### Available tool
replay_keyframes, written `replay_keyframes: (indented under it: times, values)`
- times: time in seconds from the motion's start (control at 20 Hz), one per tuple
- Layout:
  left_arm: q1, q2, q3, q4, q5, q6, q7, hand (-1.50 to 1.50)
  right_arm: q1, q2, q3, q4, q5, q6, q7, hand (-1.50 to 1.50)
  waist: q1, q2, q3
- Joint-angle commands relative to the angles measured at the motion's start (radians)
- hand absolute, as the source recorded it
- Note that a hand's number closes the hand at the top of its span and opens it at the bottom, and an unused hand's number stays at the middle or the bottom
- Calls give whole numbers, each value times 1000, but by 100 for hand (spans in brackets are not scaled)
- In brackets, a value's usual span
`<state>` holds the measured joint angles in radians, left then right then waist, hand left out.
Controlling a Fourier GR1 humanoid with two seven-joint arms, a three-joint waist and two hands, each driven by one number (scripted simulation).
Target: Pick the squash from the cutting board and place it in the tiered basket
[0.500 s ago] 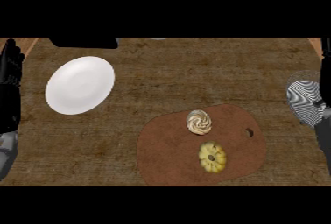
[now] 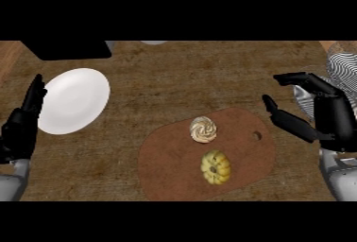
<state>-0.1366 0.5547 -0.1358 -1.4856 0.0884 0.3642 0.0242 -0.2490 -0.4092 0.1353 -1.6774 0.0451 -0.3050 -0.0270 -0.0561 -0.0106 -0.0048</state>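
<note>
Both hands have come further into view since half a second ago: the right hand [image 2: 327, 120] now reaches in from the right edge, fingers spread and relaxed, holding nothing, and the left hand [image 2: 21, 127] stands at the left edge with its fingers straight and pointing up, also empty. One yellow squash [image 2: 215, 167] lies on the single brown cutting board [image 2: 167, 160], down and to the left of the right hand and apart from it. One swirled pastry [image 2: 203, 129] sits on the same board just above the squash. One white plate [image 2: 73, 100] lies just beside the left hand. One striped basket [image 2: 343, 64] shows partly behind the right hand, at the upper right edge.
</note>
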Motion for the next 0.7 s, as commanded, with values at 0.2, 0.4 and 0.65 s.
replay_keyframes:
  times: [0.2, 0.4, 0.65]
  values:
    - [5, -38, -31, 34, 17, -46, 53, 0, 348, -34, 144, -359, 374, -208, 255, -150, 8, 0, 1]
    - [25, -30, -23, 20, 11, -46, 31, 0, 423, -191, 192, -511, 489, -30, 434, -150, 10, -2, -2]
    - [16, -55, -45, 36, 2, -48, 23, 0, 405, -335, 269, -612, 605, 224, 665, -150, 30, 4, -6]
